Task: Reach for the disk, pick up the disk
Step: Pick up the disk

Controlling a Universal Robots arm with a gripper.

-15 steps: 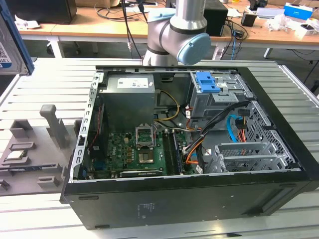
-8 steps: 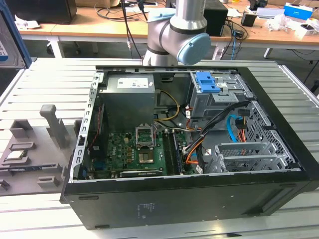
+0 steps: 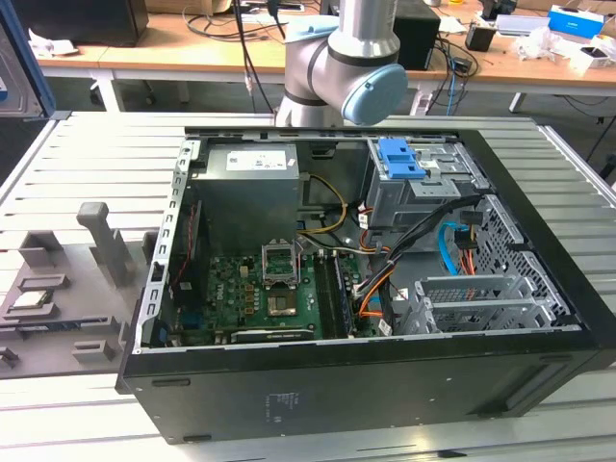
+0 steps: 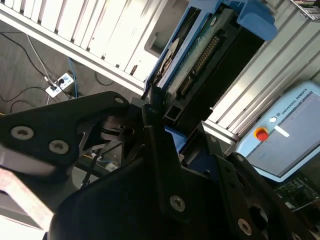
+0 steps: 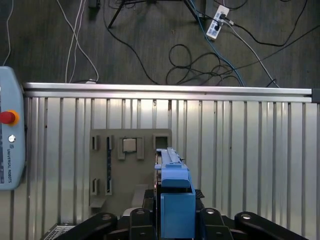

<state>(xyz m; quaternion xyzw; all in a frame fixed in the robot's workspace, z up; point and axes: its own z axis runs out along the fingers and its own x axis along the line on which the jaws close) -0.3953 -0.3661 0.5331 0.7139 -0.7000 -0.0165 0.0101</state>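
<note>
Overhead, the arm (image 3: 342, 58) is standing behind the open computer case (image 3: 385, 385) in the exterior view, its grey tube running up out of sight and a pale-blue-capped joint jutting over the case's back edge. In the first wrist view the camera is looking straight down past the gripper onto the slatted table (image 5: 250, 150). It is taking in the teach pendant (image 5: 10, 130), then the grey tray (image 5: 125, 175) with a small square chip (image 5: 130, 145) sitting in one pocket, then the disk (image 5: 174, 185). The gripper (image 4: 170, 122) is pinching the disk: the black fingers (image 4: 160, 150) are pressing on one end from either side, and the rest is sticking out free beyond them, touching nothing else. The disk is hanging in the air above the table, and in the first wrist view it is showing against one edge of the tray. There it is appearing edge-on, as a bright blue plastic frame with a thin silver strip running along its far part. In the second wrist view its flat side is showing instead — a dark circuit board with a row of connector pins, blue plastic lining the edges and a blue tab at the far end. The pale slats and the pendant are lying well below it.
</note>
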